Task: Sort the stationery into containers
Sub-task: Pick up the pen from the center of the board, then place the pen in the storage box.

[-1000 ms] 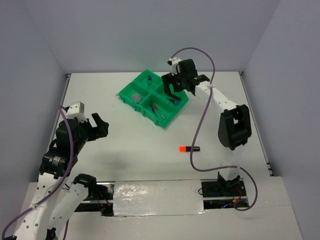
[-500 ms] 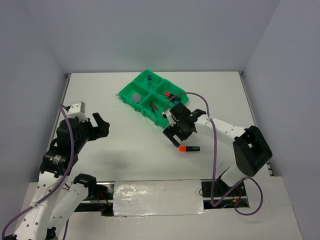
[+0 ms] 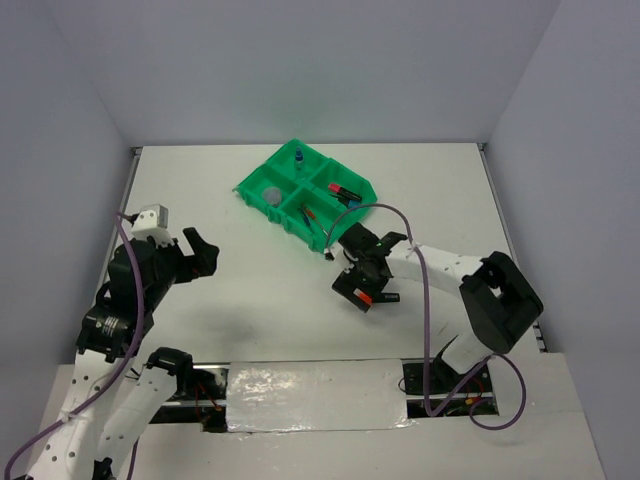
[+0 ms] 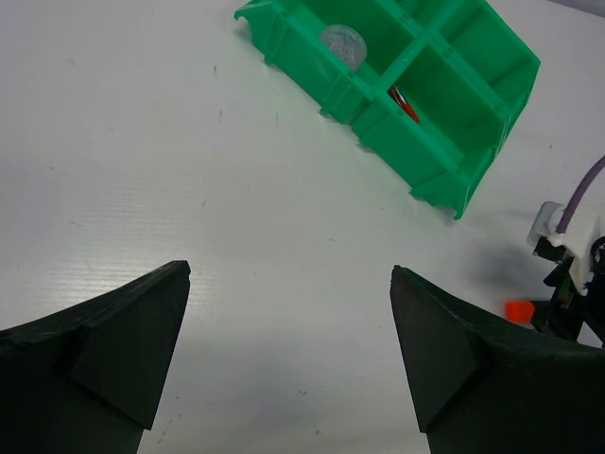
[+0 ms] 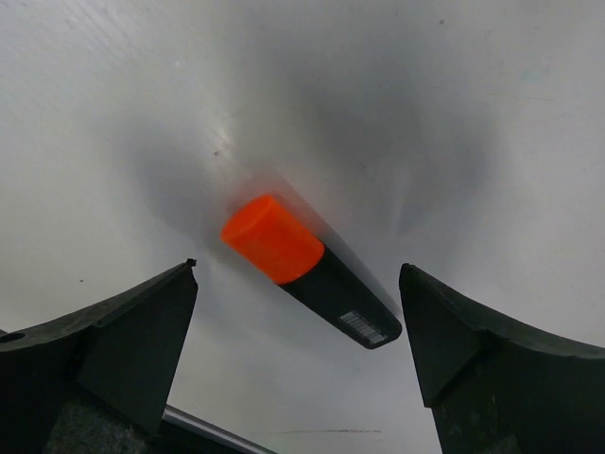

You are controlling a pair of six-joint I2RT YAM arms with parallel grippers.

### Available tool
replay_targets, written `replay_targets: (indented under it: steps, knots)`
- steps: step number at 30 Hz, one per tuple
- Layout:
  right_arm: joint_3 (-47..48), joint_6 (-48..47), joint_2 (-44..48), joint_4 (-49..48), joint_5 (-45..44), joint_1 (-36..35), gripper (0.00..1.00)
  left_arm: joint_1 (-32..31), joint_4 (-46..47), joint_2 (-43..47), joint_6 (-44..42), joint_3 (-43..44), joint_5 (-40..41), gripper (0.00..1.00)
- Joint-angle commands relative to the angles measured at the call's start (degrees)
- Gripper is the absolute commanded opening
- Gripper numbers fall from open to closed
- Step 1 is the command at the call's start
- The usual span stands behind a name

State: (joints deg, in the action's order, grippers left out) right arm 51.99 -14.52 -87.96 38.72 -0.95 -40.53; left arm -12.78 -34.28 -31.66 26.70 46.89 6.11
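Observation:
A black highlighter with an orange cap (image 5: pixel 284 248) lies flat on the white table, between the fingers of my right gripper (image 5: pixel 296 268), which is open and low over it; neither finger touches it. From above, the right gripper (image 3: pixel 361 296) covers part of that highlighter (image 3: pixel 388 297). The green four-compartment tray (image 3: pixel 262 170) stands at the back centre. It holds a blue-capped bottle (image 3: pixel 298 157), a grey tin (image 3: pixel 272 194), thin pens (image 3: pixel 315 220) and a pink-capped highlighter (image 3: pixel 342 191). My left gripper (image 3: pixel 197 250) hangs open and empty at the left.
In the left wrist view, the left gripper (image 4: pixel 289 270) is over bare table, with the tray's wall (image 4: pixel 397 132) and the grey tin (image 4: pixel 342 43) beyond it. The right arm's purple cable (image 3: pixel 425 300) loops above the table. Walls enclose the table on three sides.
My right arm has swung from above the tray toward me and down to the orange-capped highlighter on the table, jaws still open. The left arm has not moved.

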Motion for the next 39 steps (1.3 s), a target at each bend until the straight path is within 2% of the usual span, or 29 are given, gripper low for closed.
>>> replay_targets:
  steps: [1, 3, 6, 8, 9, 11, 15, 17, 18, 21, 23, 25, 26, 27, 30, 33, 35, 36, 37, 39]
  knots:
    - [1.0, -2.4, -4.5, -0.8, -0.6, -0.3, 0.93, 0.1, 2.2, 0.7, -1.3, 0.3, 0.0, 0.99]
    - [1.4, -2.7, -6.2, -0.6, -1.1, -0.2, 0.86, 0.1, 2.2, 0.9, -1.3, 0.2, 0.4, 0.99]
    - [2.0, -2.5, -7.6, -1.4, -3.8, -0.2, 0.33, 0.1, 2.2, 1.1, -1.4, 0.3, 0.5, 0.99]
    - [1.9, -2.6, -7.0, -1.8, -4.6, -0.2, 0.31, 0.1, 2.2, 1.1, -1.4, 0.2, 0.4, 0.99]
    - [2.3, -2.4, -6.9, -1.5, -5.7, -0.2, 0.18, 0.1, 2.2, 0.9, -1.3, 0.2, 0.3, 0.99]
    - [3.6, -1.7, -5.9, -0.8, -8.0, -0.2, 0.01, 0.1, 2.2, 0.8, -1.4, 0.2, 0.2, 0.99]
    - [4.6, 0.1, 3.3, -2.3, -15.1, 0.0, 0.00, 0.1, 2.2, 0.9, -1.3, 0.1, 0.4, 0.99]
    - [5.0, 0.5, 7.3, -5.4, -15.6, 0.9, 0.00, 0.1, 2.2, 0.9, -1.2, 0.2, 0.5, 0.99]
    - [5.1, 0.5, 10.7, -7.5, -16.1, 1.9, 0.00, 0.1, 2.3, 1.2, -1.2, 0.1, 0.5, 0.99]
    - [6.5, 1.1, 11.7, -21.3, -19.8, 4.4, 0.00, 0.1, 2.5, 1.4, -1.1, 0.0, 0.8, 0.99]
    - [9.8, 0.3, 9.1, -26.0, -20.0, 5.4, 0.00, 0.1, 2.5, 1.2, -1.0, 0.0, 0.7, 0.99]
    - [14.7, -0.2, 1.6, -28.0, -20.8, 6.3, 0.00, 0.1, 2.4, 0.9, -1.1, 0.0, 0.8, 0.99]
    - [20.5, 0.8, -1.4, -28.3, -21.7, 7.0, 0.00, 0.1, 2.2, 0.7, -1.0, 0.0, 0.9, 0.99]
    - [24.4, 1.4, -7.7, -26.0, -22.1, 8.4, 0.00, 0.1, 2.2, 0.7, -0.9, 0.0, 1.2, 0.99]
    - [37.4, 2.3, -18.3, -23.3, -19.2, 10.0, 0.00, 0.0, 2.6, 0.8, -0.9, -0.1, 0.9, 0.99]
    - [47.5, 2.4, -24.4, -20.7, -19.8, 10.6, 0.00, 0.0, 2.5, 0.8, -0.9, -0.2, 0.9, 0.99]
    - [52.6, 1.9, -28.4, -19.3, -19.9, 11.1, 0.05, -0.1, 2.4, 0.5, -0.8, -0.2, 1.1, 0.99]
    - [53.6, 1.8, -29.2, -18.4, -19.8, 11.0, 0.13, -0.1, 2.3, 0.4, -0.8, -0.2, 1.3, 0.99]
    - [54.3, 1.7, -29.8, -18.4, -19.6, 11.0, 0.29, -0.1, 2.2, 0.2, -0.8, -0.1, 1.4, 0.99]
    - [54.0, 1.0, -29.8, -19.6, -18.8, 11.0, 0.36, -0.1, 2.2, 0.1, -0.9, -0.1, 1.5, 0.99]
